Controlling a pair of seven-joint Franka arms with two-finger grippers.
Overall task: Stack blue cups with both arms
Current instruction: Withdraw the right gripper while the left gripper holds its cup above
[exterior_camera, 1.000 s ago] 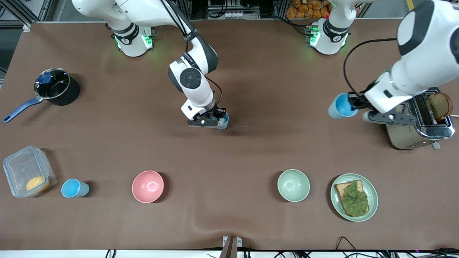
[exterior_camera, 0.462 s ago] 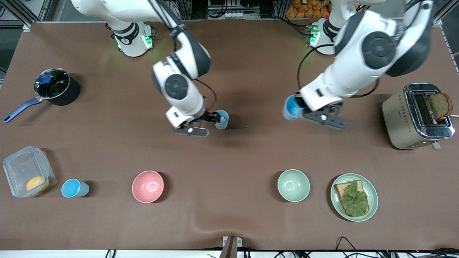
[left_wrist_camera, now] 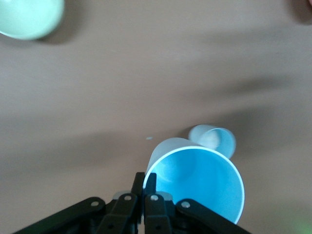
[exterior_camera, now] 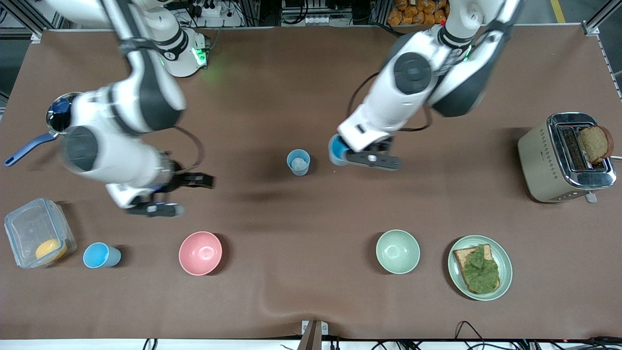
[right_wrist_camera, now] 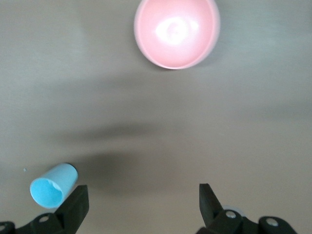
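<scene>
Left tool (left_wrist_camera: 145, 181) clamped on blue cup (left_wrist_camera: 197, 178) rim, right tool (right_wrist_camera: 141, 202) spread wide, holding nothing

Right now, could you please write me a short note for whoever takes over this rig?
Left hand: shut on the rim of a blue cup, carried in the air beside the pale grey-blue cup.
Right hand: open, empty, above the table between the pan and the pink bowl.
Pale grey-blue cup stands upright mid-table, free of both hands. A third blue cup stands between the clear box and the pink bowl.
Done: base cup placed, second cup picked up.
Left: set the held cup into the pale one, then fetch and stack the third.
</scene>
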